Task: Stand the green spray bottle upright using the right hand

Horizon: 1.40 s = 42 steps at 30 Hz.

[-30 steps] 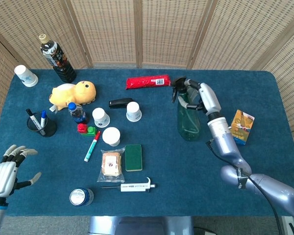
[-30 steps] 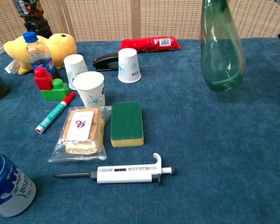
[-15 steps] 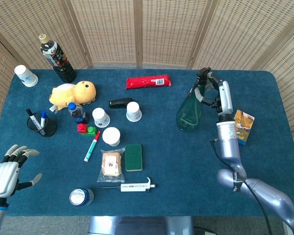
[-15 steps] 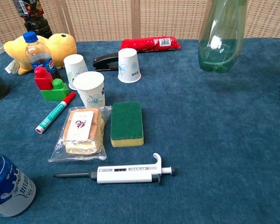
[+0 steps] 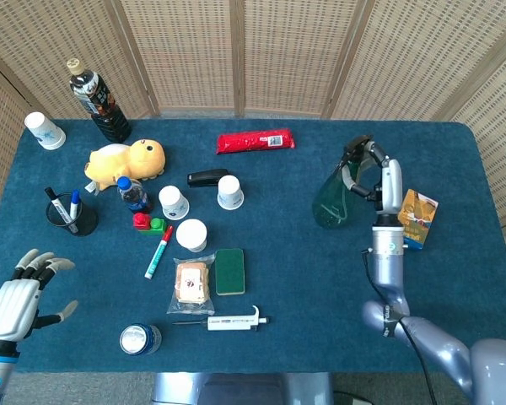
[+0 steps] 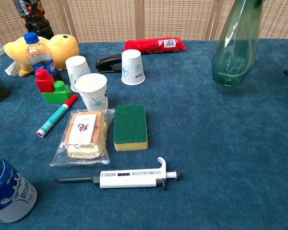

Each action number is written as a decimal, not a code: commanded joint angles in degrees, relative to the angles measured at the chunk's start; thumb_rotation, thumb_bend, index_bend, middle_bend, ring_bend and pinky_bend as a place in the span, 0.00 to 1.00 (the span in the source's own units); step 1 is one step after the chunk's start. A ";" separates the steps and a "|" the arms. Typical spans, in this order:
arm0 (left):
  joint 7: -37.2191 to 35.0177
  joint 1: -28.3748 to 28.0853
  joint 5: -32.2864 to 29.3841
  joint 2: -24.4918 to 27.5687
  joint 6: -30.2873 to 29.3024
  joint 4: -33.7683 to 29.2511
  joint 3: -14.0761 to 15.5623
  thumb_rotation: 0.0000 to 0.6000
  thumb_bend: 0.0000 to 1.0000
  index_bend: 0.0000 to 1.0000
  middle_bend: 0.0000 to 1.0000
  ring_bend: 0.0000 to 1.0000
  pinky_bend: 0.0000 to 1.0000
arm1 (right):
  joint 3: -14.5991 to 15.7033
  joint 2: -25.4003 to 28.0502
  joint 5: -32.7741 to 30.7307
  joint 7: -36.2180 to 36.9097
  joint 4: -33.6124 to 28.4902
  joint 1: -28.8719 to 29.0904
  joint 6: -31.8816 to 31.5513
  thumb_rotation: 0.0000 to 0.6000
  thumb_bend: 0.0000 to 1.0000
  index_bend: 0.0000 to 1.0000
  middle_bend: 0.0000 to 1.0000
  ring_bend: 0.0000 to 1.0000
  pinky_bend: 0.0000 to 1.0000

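The green spray bottle (image 5: 331, 201) (image 6: 234, 48) leans with its black nozzle tipped toward the right, at the table's right side. My right hand (image 5: 379, 175) grips it around the neck and trigger from the right. Its base sits low over the blue cloth; I cannot tell whether it touches. The chest view cuts off the bottle's top and shows no clear hand. My left hand (image 5: 18, 295) hovers at the near left corner with its fingers spread and nothing in it.
An orange juice box (image 5: 417, 218) lies just right of my right forearm. A red packet (image 5: 255, 140) lies behind and left of the bottle. Paper cups (image 5: 230, 191), a sponge (image 5: 229, 271), a pipette (image 5: 223, 321) and a can (image 5: 140, 339) fill the middle and left.
The bottle stood upright a second ago. My right hand has swung to the right with it, tipping the top rightward; the base rose, then came back down a little further right.
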<state>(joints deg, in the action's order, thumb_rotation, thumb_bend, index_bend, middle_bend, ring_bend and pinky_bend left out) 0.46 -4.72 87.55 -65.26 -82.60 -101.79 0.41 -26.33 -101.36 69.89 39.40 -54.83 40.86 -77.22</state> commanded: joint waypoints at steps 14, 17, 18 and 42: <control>-0.21 0.16 0.31 0.22 -0.06 -0.14 0.51 1.00 0.28 0.28 0.31 0.19 0.05 | 2.12 -6.71 2.89 0.90 11.87 -0.15 -2.18 1.00 0.43 0.66 0.66 0.51 0.61; -0.43 0.19 0.34 0.24 -0.16 -0.03 0.50 1.00 0.28 0.28 0.31 0.19 0.05 | 1.97 -6.87 2.85 1.23 12.28 -0.46 -2.36 1.00 0.43 0.66 0.65 0.50 0.60; -0.48 0.20 0.36 0.23 -0.20 0.01 0.50 1.00 0.28 0.28 0.31 0.19 0.05 | 1.93 -6.89 2.90 1.33 12.32 -0.54 -2.52 1.00 0.42 0.66 0.64 0.50 0.60; -0.92 0.18 1.22 -0.02 -0.53 0.44 0.76 1.00 0.28 0.28 0.31 0.19 0.05 | 4.62 -2.93 5.81 0.32 6.68 -3.28 -1.72 1.00 0.49 0.49 0.49 0.34 0.45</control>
<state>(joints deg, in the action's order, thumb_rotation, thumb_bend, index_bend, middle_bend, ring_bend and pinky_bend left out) -0.46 -4.54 88.77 -65.28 -83.14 -101.35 1.17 -21.83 -104.74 75.70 39.80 -47.59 37.64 -79.44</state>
